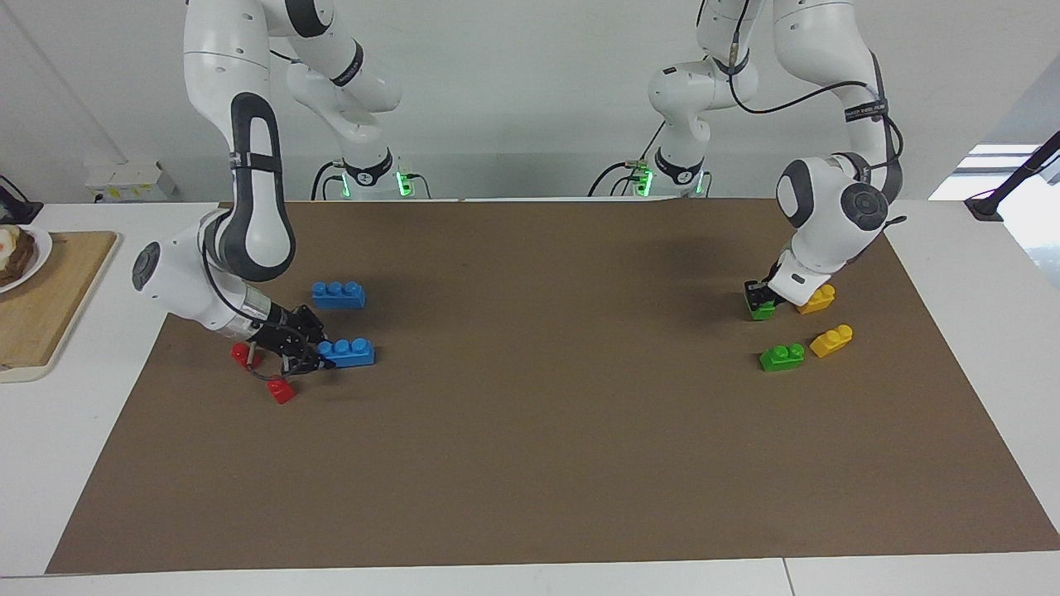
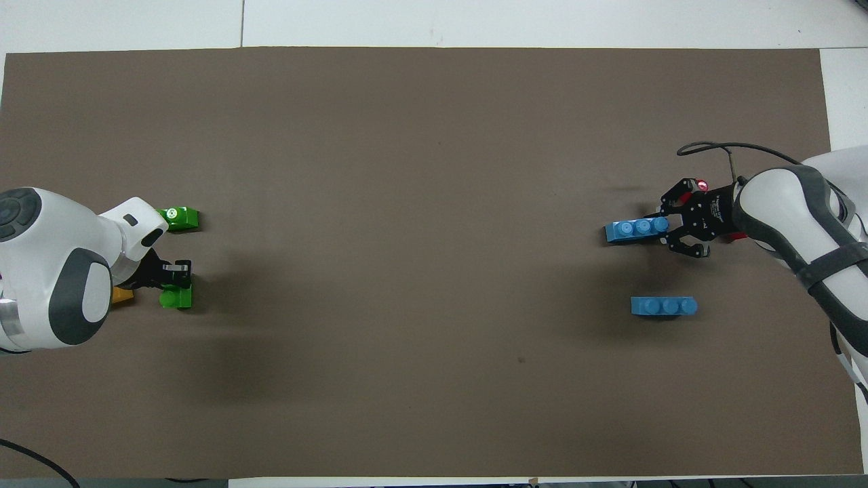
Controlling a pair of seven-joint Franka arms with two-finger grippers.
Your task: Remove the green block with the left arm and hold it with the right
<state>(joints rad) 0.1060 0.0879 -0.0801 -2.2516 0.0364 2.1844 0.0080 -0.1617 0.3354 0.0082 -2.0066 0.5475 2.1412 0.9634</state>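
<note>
While both arms work low at the mat's two ends:
Facing view: left gripper (image 1: 757, 296) has its jaws pinching the green block (image 1: 763, 309) down on the brown mat (image 1: 546, 414), close to a yellow brick (image 1: 818, 299); right gripper (image 1: 308, 352) has its jaws clamped on a blue brick's (image 1: 348, 353) end.
Overhead view: same green block (image 2: 177, 296) sits nearer the robots than the second green brick (image 2: 180, 218); the loose blue brick (image 2: 663, 306) lies near the held one.
</note>
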